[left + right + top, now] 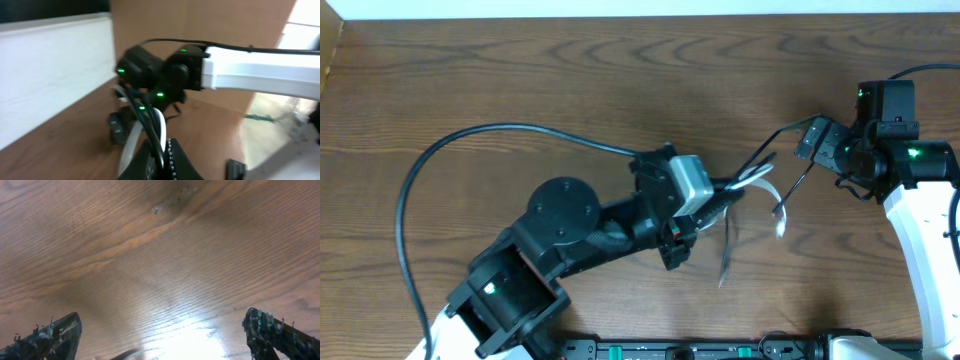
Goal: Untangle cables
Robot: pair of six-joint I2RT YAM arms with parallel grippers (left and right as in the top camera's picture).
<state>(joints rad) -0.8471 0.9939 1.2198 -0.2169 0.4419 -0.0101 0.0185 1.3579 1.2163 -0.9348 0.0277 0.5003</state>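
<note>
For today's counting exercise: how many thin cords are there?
2: white cord and black cord, both pinched in the left gripper; more may be hidden behind it.

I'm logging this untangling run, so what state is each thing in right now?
left gripper: shut, clamped on both cables.
right gripper: open wide, nothing between its fingers.
white cable: held by the left gripper, loose ends trailing free.
black cable: held by the left gripper, reaching toward the right gripper, not yet separated from the white cable.
</note>
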